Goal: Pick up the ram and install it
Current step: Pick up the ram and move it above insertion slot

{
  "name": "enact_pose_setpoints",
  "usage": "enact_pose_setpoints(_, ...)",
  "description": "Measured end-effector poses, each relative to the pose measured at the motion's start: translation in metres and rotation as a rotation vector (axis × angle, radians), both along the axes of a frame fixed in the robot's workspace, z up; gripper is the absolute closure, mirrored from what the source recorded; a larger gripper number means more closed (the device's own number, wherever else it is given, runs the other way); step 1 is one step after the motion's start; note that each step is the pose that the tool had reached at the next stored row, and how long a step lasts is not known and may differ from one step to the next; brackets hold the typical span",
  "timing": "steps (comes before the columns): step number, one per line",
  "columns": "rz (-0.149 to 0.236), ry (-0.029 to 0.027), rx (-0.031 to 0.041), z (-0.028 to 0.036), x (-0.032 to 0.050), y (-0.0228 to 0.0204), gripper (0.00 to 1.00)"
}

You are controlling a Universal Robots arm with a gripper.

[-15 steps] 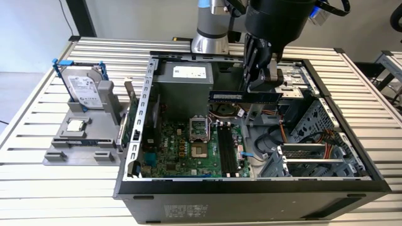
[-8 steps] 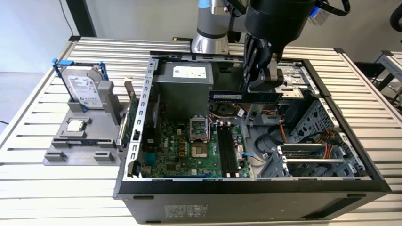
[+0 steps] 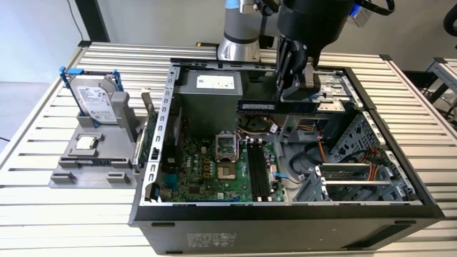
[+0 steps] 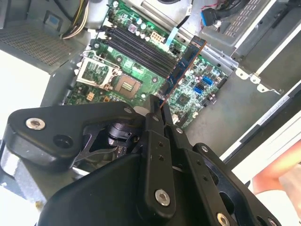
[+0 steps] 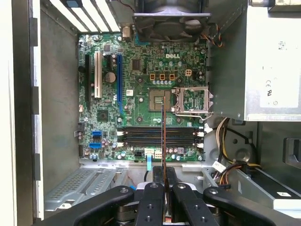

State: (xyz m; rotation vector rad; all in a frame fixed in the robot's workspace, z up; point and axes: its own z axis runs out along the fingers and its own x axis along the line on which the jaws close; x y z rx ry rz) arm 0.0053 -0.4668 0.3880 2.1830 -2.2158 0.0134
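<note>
Exterior view: gripper (image 3: 296, 97) hangs over open steel computer case (image 3: 286, 215) on slatted metal desk (image 3: 71, 214). Fingers clamped on ram (image 3: 260, 106), held above green motherboard (image 3: 207, 166), apart from black plastic memory slots (image 3: 258, 167) and crosswise to them. Ram judged light, stiff, thin, fragile. Best hold: flat faces near upper edge, contact edge left free. First wrist view: ram edge-on, narrow strip.

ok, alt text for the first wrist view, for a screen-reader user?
The gripper, shut on the ram seen edge-on, holds it above an open computer case, over the green motherboard. The ram lies crosswise to the black memory slots; a fan and a grey power supply border the board.
</note>
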Motion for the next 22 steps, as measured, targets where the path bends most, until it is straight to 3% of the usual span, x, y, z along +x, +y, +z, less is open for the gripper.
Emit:
enact_pose_setpoints(4, 0.000, 0.0000, 0.0000, 0.0000, 0.0007, 0.0019, 1.00)
enact_pose_setpoints(22, 0.000, 0.0028, 0.0000, 0.0000, 0.0044, 0.0021, 1.00)
